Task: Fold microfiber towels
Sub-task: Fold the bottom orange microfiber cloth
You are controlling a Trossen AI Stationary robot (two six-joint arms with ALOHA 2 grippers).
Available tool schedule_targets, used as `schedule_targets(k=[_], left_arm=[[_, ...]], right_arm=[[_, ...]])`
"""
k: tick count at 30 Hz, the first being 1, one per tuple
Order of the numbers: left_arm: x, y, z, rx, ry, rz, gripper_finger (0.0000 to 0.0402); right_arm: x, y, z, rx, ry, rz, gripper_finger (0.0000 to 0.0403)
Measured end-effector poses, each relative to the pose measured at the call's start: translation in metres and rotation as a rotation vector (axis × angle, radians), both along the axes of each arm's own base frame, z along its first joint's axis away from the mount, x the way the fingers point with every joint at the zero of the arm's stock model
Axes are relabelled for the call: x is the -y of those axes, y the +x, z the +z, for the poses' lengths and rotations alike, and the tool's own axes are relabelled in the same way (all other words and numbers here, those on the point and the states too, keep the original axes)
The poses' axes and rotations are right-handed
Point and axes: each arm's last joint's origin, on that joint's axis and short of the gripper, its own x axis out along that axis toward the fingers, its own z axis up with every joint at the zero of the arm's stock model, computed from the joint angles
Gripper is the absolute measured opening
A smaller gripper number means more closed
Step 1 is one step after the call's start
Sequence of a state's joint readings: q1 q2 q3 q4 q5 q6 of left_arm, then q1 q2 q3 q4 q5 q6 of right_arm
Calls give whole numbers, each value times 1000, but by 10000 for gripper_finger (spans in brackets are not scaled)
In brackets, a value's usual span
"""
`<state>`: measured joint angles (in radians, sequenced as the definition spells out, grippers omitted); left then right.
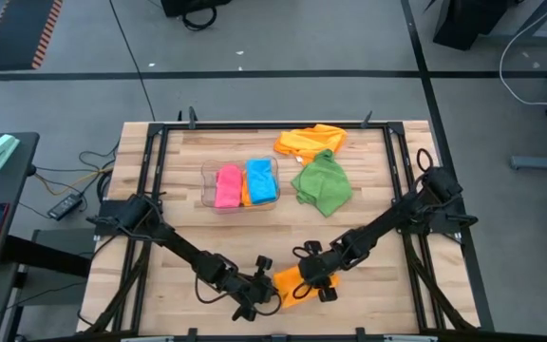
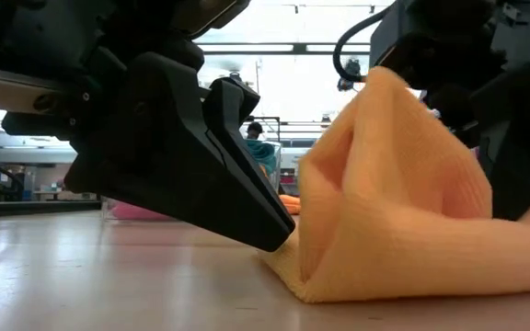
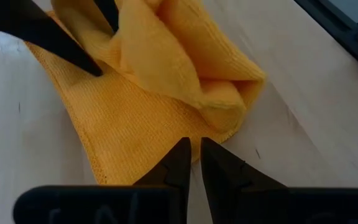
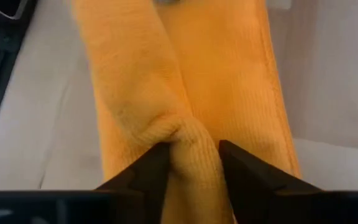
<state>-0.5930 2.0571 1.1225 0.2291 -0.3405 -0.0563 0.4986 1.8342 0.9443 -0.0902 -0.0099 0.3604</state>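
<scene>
Mid-fold at near tabletop edge. Right hand [image 4: 191, 158] pinches a ridge of the orange towel [image 1: 291, 283], fingers part-spread; left hand [image 3: 192, 163], fingers together, pins its edge. Next: lay the flap flat.

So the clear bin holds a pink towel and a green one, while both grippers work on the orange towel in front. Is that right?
Not quite: in the high view the clear bin holds a pink towel and a blue one. The green towel lies beside the bin on the table.

six towels [image 1: 322, 183], one bin [image 1: 209, 174], two arms [image 1: 174, 242]
</scene>
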Motion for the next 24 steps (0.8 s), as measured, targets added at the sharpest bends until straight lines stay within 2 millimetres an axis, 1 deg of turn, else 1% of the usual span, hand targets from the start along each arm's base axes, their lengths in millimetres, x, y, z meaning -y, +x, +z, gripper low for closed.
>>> schedule_targets(k=[4, 9, 14, 16, 18, 24], left_arm=[[0, 0, 0, -1, -2, 2, 47], [0, 0, 0, 0, -9, 6, 47], [0, 0, 0, 1, -11, 7, 43], [0, 0, 1, 3, -12, 6, 42], [0, 0, 1, 3, -11, 7, 42], [-2, 0, 0, -4, 3, 19, 41]], right_arm=[[3, 2, 7, -18, 20, -7, 183], [4, 1, 25, -26, 13, -5, 188], [6, -3, 57, 82, 22, -21, 186], [1, -4, 65, 155, -3, -22, 186], [-8, -1, 66, 240, -7, 8, 186], [-30, 6, 47, 333, -32, 45, 185]])
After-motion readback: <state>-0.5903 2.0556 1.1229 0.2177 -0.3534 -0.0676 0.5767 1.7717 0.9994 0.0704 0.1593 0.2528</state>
